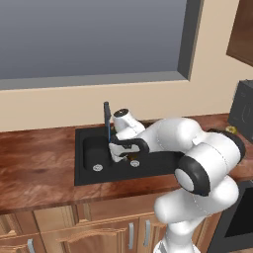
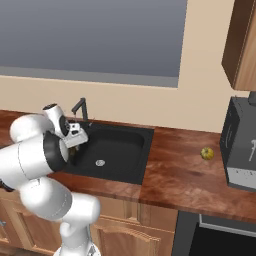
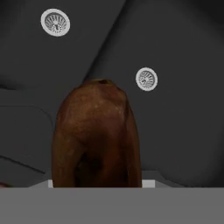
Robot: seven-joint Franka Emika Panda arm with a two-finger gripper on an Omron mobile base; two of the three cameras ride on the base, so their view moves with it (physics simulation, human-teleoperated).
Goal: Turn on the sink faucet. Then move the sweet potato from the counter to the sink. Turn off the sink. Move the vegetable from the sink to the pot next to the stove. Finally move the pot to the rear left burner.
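one sweet potato point(image 3: 96, 135) in gripper point(image 1: 129, 159), over sink point(image 1: 94, 148)

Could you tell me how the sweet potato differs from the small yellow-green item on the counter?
The sweet potato is brown and elongated; the yellow-green item is small and rounded. The sweet potato hangs over the black sink, apparently held at the gripper; the yellow-green item rests on the wooden counter, right of the sink, near a dark appliance. Both look like produce.
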